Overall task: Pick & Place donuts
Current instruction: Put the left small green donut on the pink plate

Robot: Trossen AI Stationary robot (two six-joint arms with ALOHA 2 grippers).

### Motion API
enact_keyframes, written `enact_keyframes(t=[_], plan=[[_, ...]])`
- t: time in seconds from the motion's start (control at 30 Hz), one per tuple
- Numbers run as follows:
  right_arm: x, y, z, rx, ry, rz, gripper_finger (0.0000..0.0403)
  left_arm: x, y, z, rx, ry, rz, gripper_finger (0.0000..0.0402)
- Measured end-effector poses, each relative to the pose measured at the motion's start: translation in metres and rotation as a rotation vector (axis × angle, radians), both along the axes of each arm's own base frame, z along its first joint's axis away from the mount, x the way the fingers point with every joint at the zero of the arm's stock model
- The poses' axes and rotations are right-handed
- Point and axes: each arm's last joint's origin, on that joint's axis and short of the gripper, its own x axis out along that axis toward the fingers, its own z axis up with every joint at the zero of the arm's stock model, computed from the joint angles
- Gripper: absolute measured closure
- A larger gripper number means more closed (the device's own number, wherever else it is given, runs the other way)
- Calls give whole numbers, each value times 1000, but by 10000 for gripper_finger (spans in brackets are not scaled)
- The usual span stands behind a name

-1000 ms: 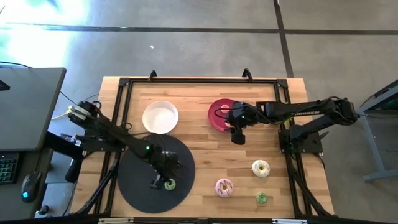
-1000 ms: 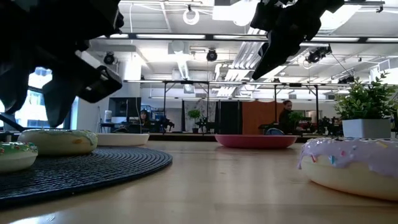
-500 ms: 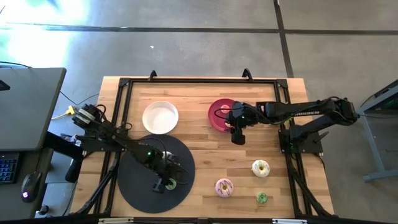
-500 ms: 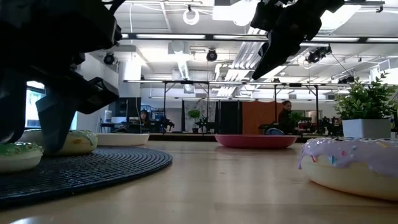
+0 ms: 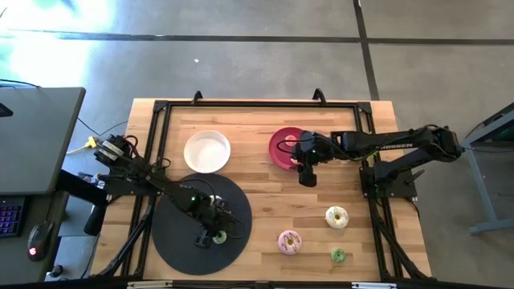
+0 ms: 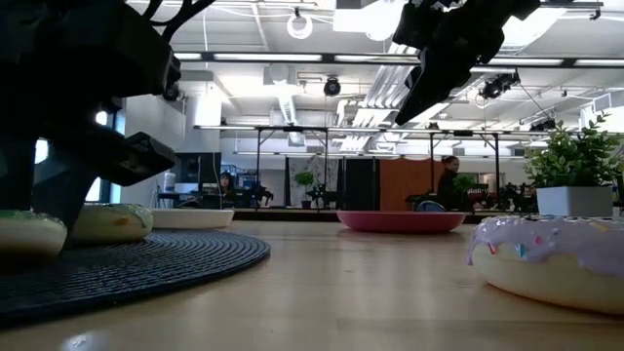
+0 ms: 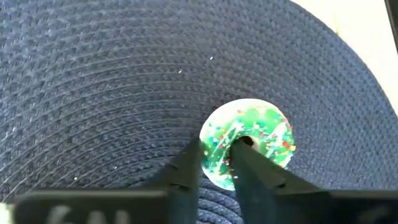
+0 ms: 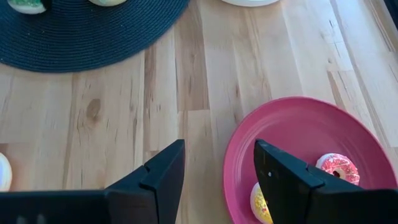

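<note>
While pinched, green donut (image 7: 249, 144) flat.

I note a coarse woven dark mat (image 7: 93, 93) (ribbed, matt), pale grained wooden table (image 8: 93, 112), glossy smooth pink plate (image 8: 292, 134), sprinkled green donut (image 7: 249, 142).

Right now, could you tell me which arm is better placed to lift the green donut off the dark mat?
The left. Its tool is already down on the green donut, one finger in the hole and one at the rim. The right tool hovers open beside the red plate, far from the mat.
</note>
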Motion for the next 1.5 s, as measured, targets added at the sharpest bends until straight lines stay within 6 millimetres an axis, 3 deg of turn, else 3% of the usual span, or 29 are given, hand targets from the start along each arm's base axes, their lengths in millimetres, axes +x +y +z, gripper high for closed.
enact_keyframes(t=[0.13,0.37,0.53,0.7,0.9,1.07,1.3,1.5], plan=[[0,0,0,0,-3,0,221,5,-1,6,-9,-69,34,392],[-1,0,0,-2,6,-2,222,45,25,40,-68,-175,248,382],[-9,1,-2,-6,76,19,222,76,75,66,-48,-279,363,398],[-22,-1,-5,-96,201,-9,222,93,144,85,16,-369,477,395],[-24,-5,-6,-213,237,-76,222,106,219,82,89,-495,610,395],[-24,-6,-5,-245,237,-85,222,117,259,61,25,-567,711,394],[-24,-6,-5,-233,230,-104,222,123,277,19,-25,-485,790,394],[-24,-6,-5,-231,229,-105,222,133,280,8,-7,-558,778,394]])
